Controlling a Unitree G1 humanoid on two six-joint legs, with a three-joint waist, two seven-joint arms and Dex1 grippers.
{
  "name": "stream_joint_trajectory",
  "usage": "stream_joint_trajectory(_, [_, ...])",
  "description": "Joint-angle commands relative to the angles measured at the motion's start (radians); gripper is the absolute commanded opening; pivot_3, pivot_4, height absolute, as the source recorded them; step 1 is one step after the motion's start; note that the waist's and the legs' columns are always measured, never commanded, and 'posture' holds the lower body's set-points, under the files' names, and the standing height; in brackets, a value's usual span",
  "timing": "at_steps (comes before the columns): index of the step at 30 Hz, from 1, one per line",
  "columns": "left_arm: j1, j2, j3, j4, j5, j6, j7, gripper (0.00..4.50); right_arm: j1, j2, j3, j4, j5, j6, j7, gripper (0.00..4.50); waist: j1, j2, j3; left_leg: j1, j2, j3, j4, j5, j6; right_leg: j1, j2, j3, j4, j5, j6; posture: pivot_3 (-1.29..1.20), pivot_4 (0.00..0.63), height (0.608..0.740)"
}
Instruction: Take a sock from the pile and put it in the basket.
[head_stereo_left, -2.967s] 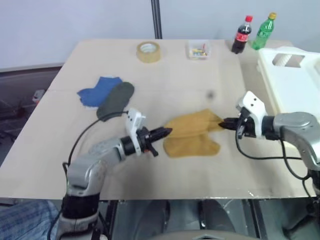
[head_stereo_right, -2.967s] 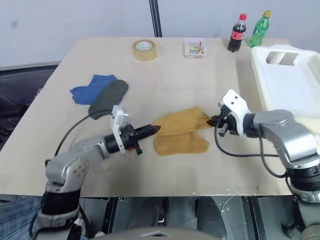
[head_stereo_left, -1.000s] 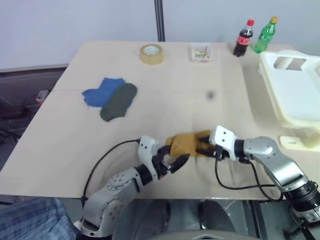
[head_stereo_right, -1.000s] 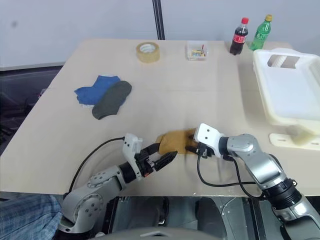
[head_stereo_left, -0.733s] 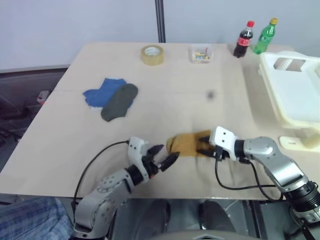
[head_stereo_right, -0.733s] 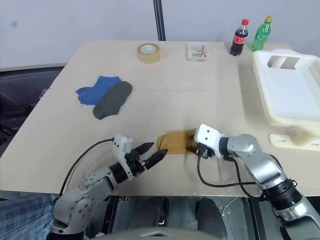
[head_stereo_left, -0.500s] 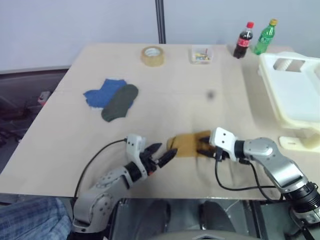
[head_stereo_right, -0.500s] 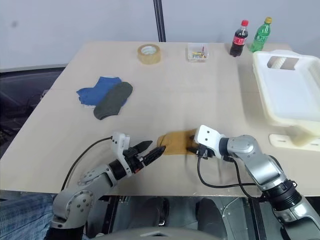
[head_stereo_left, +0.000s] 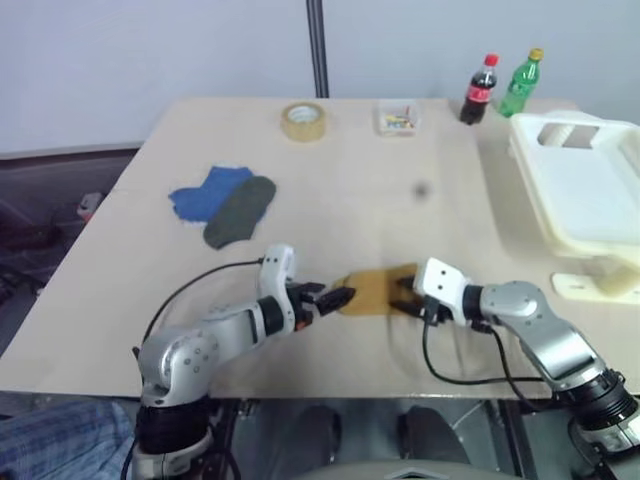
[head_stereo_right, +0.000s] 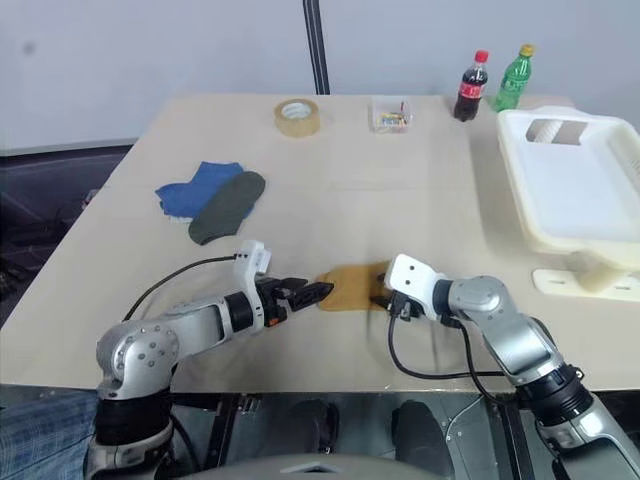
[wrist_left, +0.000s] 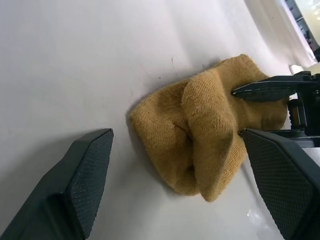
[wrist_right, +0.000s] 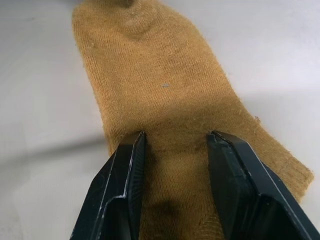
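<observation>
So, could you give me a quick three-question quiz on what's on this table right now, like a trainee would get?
1. True or false: the mustard-yellow sock lies inside the basket.
2. What overlaps the blue sock? A) the dark grey sock B) the tape roll C) the green bottle
3. Fill in: the left end effector, pointing at the mustard-yellow sock, is ___ (open or shut).

Key: 1 false; 2 A; 3 open.
</observation>
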Motion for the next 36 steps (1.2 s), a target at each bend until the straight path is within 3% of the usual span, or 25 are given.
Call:
stream_joint_trajectory(1, [0.033,-0.031,-0.050,0.094,0.003,0.095,0.007,4.42,0.021,0.003,0.018,-0.006,-0.022,0.023,-0.005,2.04,0.001,0.001,-0.002,0.000,0.000,0.000,0.000,0.000,0.000,0.000,0.000,0.000,-0.001,0.000,0.000,0.00,0.150,0.738])
stream_joint_trajectory(10, [0.000,-0.099,-0.031,0.150,-0.181,0.092,-0.194,4.42,-0.010,0.029,0.001,-0.042,0.001,0.071,-0.006,2.04,0.003,-0.003,-0.001,-0.001,-0.001,-0.001,-0.001,0.000,0.000,0.001,-0.002,-0.001,-0.004,0.000,0.000,0.00,0.150,0.738])
stream_joint_trajectory(14, [-0.011,-0.119,-0.022,0.187,-0.201,0.064,-0.212,4.42,-0.022,0.030,0.002,-0.042,-0.008,0.081,0.003,2.04,0.001,-0.004,0.001,-0.005,0.000,-0.001,-0.008,0.000,-0.001,-0.006,-0.002,0.000,-0.006,0.000,-0.001,0.00,0.150,0.738])
stream_joint_trajectory(22, [-0.026,-0.180,0.116,0.205,-0.252,-0.087,-0.179,4.42,-0.015,0.027,0.003,-0.046,-0.014,0.086,0.003,2.04,0.002,-0.006,0.002,-0.016,0.001,-0.001,-0.008,0.002,-0.003,-0.016,-0.002,0.000,-0.006,0.001,-0.001,0.00,0.150,0.738])
stream_joint_trajectory(36, [0.009,-0.183,0.026,0.161,-0.303,-0.163,-0.227,4.42,-0.028,0.033,0.006,-0.048,-0.016,0.081,0.006,2.04,0.001,-0.007,0.004,-0.017,0.001,-0.001,-0.008,0.002,-0.003,-0.016,-0.002,0.000,-0.007,0.001,-0.001,0.00,0.150,0.738])
